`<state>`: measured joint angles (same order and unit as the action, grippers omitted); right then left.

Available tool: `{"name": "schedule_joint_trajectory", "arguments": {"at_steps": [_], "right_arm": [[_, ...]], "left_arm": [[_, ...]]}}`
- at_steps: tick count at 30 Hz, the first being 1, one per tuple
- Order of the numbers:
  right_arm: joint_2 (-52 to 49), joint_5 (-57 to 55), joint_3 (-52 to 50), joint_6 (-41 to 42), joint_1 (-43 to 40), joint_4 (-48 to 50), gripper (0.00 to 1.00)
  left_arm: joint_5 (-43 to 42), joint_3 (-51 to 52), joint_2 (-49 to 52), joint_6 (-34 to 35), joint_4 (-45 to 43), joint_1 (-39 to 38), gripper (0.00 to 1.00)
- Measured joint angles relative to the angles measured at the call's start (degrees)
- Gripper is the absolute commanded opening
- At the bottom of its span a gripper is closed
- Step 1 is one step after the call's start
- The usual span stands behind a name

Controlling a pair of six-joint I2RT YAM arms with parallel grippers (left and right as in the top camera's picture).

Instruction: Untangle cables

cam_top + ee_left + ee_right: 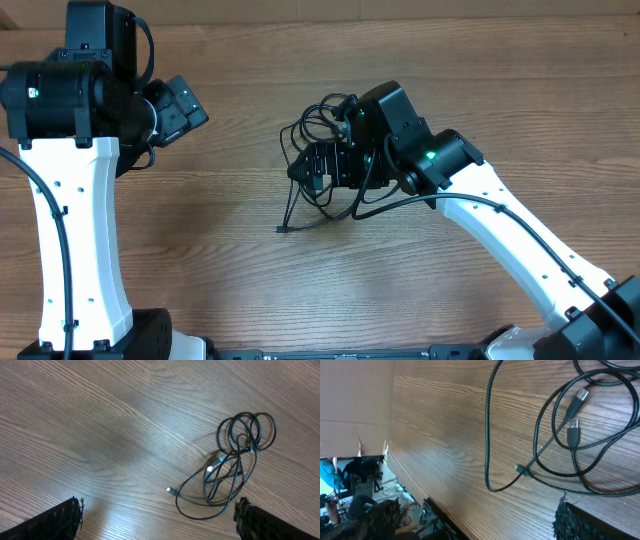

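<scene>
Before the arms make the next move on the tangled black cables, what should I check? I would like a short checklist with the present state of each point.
1. Left gripper open, nothing between its fingers: ok.
2. Right gripper open, nothing held: ok.
3. Right gripper positioned over the bundle of thin black cables: ok, by the overhead view.
4. Silver plug ends visible: ok.
5. Cables separated on the brown wooden table: not ok, looped together.
6. Which plug belongs to which strand: cannot tell.
</scene>
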<state>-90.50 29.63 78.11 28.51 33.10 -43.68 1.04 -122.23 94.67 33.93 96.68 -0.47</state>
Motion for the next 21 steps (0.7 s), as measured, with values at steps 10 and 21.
{"name": "schedule_joint_trajectory", "arguments": {"at_steps": [10,21], "right_arm": [[0.0,-1.01,0.0,-0.02,0.0,1.18,0.92],[0.0,-5.11,-0.37,0.0,0.0,1.75,0.86]], "left_arm": [[0.0,0.0,0.0,0.0,-0.02,0.0,1.0],[0.0,0.0,0.0,-0.02,-0.02,0.0,1.0]]}}
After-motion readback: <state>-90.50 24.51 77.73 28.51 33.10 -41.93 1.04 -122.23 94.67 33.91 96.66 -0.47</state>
